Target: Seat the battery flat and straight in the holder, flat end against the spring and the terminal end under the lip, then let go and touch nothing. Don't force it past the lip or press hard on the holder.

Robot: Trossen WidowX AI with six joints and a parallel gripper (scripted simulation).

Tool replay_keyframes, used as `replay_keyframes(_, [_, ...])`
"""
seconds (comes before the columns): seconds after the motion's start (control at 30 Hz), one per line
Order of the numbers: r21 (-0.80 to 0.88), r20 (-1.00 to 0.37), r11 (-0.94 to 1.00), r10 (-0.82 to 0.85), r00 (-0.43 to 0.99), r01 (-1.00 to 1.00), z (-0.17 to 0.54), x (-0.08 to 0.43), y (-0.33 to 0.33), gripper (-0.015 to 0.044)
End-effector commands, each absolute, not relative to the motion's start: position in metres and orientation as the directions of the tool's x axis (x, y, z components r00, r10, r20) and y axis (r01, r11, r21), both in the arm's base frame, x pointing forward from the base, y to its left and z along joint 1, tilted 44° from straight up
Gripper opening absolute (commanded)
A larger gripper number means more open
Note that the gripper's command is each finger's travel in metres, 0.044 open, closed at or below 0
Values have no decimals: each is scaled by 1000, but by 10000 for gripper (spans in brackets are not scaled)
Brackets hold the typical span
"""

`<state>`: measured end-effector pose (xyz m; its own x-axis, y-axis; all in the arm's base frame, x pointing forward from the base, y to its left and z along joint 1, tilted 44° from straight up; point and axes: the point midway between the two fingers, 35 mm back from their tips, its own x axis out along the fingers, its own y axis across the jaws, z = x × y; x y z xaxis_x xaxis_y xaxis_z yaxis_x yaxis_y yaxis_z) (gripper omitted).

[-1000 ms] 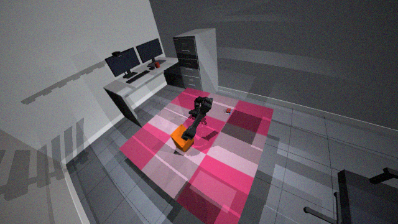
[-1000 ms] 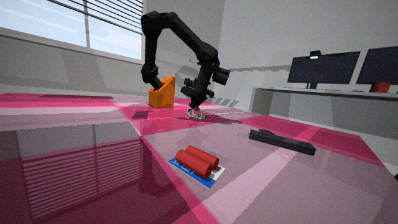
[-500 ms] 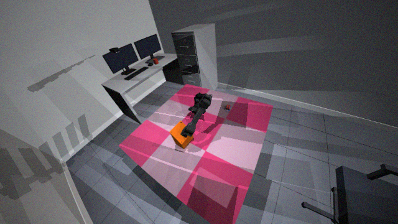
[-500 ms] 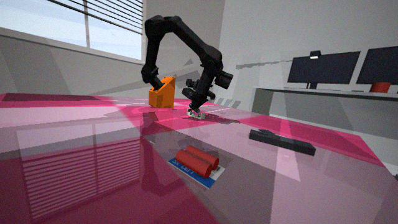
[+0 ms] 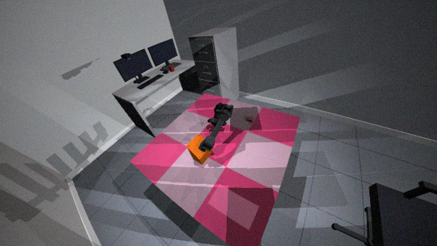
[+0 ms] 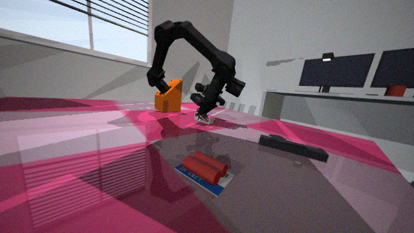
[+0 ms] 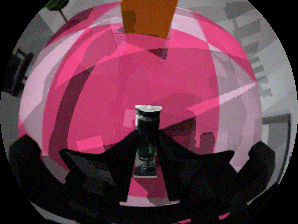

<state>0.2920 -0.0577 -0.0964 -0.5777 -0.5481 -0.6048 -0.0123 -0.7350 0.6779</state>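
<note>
My gripper [image 6: 202, 114] [image 7: 147, 132] is shut on the battery, low over the holder. The battery [image 7: 148, 125] is a dark cylinder with a green band near its lower end in the wrist view. The pale holder [image 6: 209, 121] [image 7: 145, 176] lies on the checked surface under the fingertips. Its white end wall shows at the battery's upper end in the wrist view. The coil spring [image 7: 146, 165] shows just below the green-banded end. The fingers hide the battery's sides. I cannot tell whether the battery is level, touches the spring or is under the lip.
An orange block [image 5: 199, 147] [image 6: 174, 98] [image 7: 149, 17] stands by the arm's base. Two red cylinders [image 6: 201, 169] lie on a blue and white card [image 6: 217, 189] nearer the exterior camera. A long black bar [image 6: 292, 149] lies to their right. The desk [image 5: 119, 89] stands farther off.
</note>
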Motion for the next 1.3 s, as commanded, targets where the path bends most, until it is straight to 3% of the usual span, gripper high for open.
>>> replay_keyframes(0.0, [677, -598, -735, -536, -596, -19, -98, 293, -59, 70])
replay_keyframes(1.27, [681, -572, -732, -517, -637, -17, -103, 307, -64, 70])
